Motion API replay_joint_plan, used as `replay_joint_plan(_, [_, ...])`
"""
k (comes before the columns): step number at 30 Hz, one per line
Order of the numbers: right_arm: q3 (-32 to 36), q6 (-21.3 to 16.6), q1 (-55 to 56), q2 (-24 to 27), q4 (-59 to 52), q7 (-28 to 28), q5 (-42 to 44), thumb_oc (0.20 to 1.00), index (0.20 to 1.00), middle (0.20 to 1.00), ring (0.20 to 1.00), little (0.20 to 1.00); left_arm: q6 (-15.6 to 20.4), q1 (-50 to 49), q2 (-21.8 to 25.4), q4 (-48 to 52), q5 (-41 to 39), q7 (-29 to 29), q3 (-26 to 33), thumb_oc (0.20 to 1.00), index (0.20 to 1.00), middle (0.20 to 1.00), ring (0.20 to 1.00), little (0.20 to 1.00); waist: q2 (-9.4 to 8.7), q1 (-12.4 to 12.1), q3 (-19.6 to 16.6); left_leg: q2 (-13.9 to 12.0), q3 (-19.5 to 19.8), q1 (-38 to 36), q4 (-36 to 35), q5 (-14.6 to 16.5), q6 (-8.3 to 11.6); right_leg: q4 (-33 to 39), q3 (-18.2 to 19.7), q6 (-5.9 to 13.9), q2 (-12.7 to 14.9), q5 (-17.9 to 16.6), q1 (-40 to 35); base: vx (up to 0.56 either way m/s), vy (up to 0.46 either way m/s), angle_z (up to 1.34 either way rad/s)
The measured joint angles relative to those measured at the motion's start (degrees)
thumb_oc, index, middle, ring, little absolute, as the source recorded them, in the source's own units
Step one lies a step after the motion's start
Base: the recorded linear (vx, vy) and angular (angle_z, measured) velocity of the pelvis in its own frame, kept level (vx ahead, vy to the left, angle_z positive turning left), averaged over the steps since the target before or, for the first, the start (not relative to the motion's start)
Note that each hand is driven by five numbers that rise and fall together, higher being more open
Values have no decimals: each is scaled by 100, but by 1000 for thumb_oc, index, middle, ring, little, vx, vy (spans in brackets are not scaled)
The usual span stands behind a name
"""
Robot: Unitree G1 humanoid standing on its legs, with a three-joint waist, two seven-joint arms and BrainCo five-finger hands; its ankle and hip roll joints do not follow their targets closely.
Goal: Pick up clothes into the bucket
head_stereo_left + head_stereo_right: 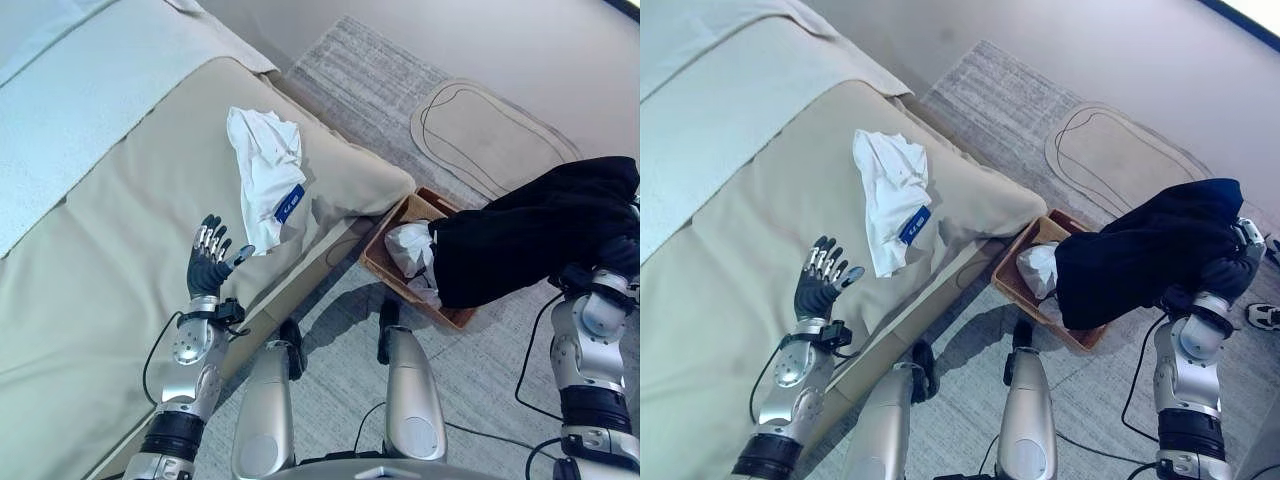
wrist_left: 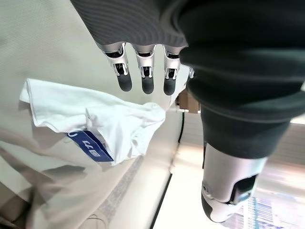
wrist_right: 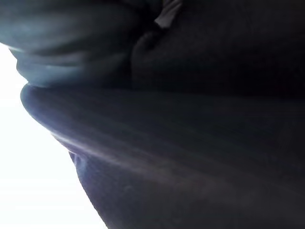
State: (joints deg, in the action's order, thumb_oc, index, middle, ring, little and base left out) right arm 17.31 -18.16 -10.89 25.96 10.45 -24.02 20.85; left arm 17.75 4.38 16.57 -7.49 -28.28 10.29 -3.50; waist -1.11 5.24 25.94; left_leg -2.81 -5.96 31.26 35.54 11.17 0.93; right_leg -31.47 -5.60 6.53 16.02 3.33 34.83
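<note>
Black garment [image 1: 535, 235] drapes over the right robot hand, grip unseeable, above the brown basket [image 1: 385, 262], needing release; left robot hand [image 1: 209, 260] hovers spread by the white shirt [image 1: 265, 170].

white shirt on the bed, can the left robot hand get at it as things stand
Probably yes. The left robot hand is open and holds nothing, raised over the bed right beside the white shirt, with nothing between them.

Beige bed [image 1: 90, 300] has a crumpled white garment [image 1: 265, 170] lying near its foot-end edge. On the floor [image 1: 480, 390] just off that corner sits a brown basket [image 1: 395, 268], with a grey rug [image 1: 380, 85] beyond.
</note>
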Motion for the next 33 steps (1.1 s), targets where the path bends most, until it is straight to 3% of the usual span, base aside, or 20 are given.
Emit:
replay_joint_plan(6, [-404, 77, -723, 195, 462, -311, -120, 200, 200, 200, 200, 200, 198, 91, 13, 463, -11, 160, -17, 1000, 1000, 1000, 1000, 1000, 97, -64, 247, -66, 79, 1063, 1000, 285, 17, -939, 163, -91, 18, 230, 1071, -69, -7, 0])
replay_joint_plan(13, [-971, 273, -2018, 479, 1545, -697, -369, 200, 200, 200, 200, 200, 290, 315, 166, 582, -131, 394, -439, 1000, 1000, 1000, 1000, 1000, 189, -160, 341, -68, 103, 2042, 1543, 335, -27, -1433, 328, -108, 1, 248, 2074, -51, 0, -2])
replay_joint_plan(22, [-1579, 367, -2933, 678, 2124, -902, -524, 200, 200, 200, 200, 200, 340, 512, 275, 946, -199, 612, -691, 1000, 1000, 1000, 1000, 1000, 252, -303, 439, -86, 165, 2858, 1966, 378, -46, -1966, 506, -184, -68, 292, 3024, -6, -8, -4])
replay_joint_plan(30, [-2043, 579, -3009, 668, 2791, -932, -914, 200, 200, 200, 200, 200, 484, 578, 302, 1105, -190, 795, -756, 1000, 1000, 1000, 1000, 1000, 279, -297, 458, -106, 298, 3215, 2542, 603, -29, -2693, 561, -296, -53, 659, 3426, 1, 0, 3])
replay_joint_plan(33, [-2279, 721, -3516, 694, 3773, -937, -1028, 200, 200, 200, 200, 200, 546, 604, 434, 1152, -190, 908, -791, 1000, 1000, 1000, 1000, 1000, 313, -311, 470, -72, 291, 3537, 2758, 640, 7, -3009, 657, -331, -5, 749, 3817, -1, 9, 7])
